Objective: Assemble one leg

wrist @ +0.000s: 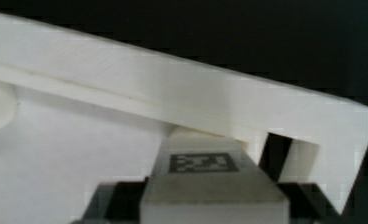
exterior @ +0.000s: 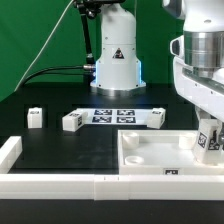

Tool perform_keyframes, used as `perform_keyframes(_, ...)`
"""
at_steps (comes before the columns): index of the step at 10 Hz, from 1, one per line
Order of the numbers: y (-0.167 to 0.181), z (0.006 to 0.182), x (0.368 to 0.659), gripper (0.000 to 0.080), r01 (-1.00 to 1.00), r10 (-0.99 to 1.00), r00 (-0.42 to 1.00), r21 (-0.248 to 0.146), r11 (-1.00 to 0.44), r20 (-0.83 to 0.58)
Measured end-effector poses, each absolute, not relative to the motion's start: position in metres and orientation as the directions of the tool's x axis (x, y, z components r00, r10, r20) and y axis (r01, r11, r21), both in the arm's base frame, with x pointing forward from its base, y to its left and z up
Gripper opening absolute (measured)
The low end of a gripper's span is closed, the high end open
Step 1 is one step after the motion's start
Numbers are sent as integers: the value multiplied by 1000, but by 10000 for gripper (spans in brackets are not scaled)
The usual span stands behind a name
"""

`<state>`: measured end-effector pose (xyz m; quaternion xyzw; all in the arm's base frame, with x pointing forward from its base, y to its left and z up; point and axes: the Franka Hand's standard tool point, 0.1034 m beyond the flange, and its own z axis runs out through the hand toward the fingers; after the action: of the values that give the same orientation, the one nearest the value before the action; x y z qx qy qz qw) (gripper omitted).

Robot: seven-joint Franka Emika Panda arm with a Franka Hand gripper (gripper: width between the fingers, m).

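My gripper (exterior: 208, 138) is at the exterior view's right, shut on a leg (exterior: 209, 142), a small white block with a black-and-white tag. It holds the leg upright over the right end of the large white square piece (exterior: 150, 158). In the wrist view the held leg (wrist: 202, 170) fills the space between my dark fingers (wrist: 120, 200), tag facing the camera, with the big piece's white wall (wrist: 181, 90) just beyond it. I cannot tell whether the leg touches the piece. Three more legs lie on the black table: one (exterior: 35, 117), another (exterior: 72, 121) and a third (exterior: 157, 118).
The marker board (exterior: 113, 115) lies flat in the middle, in front of the robot base (exterior: 115, 60). A white rail (exterior: 50, 186) runs along the front edge and turns up at the left (exterior: 9, 152). Cables hang at the back left.
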<state>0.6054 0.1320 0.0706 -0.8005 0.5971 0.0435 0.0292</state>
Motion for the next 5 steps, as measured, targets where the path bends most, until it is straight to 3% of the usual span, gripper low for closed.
perform_keyframes(1, 132, 71, 605, 366, -940, -935, 340, -1, -342, -105)
perform_keyframes(2, 132, 71, 605, 548, -921, -915, 389, -6, -390, -104)
perform_keyframes(3, 131, 71, 605, 548, -833, -828, 553, -19, -554, -97)
perform_keyframes(4, 131, 71, 605, 629, -744, -740, 667, -31, -667, -92)
perform_keyframes(5, 131, 70, 604, 643, -684, -679, 729, -37, -729, -89)
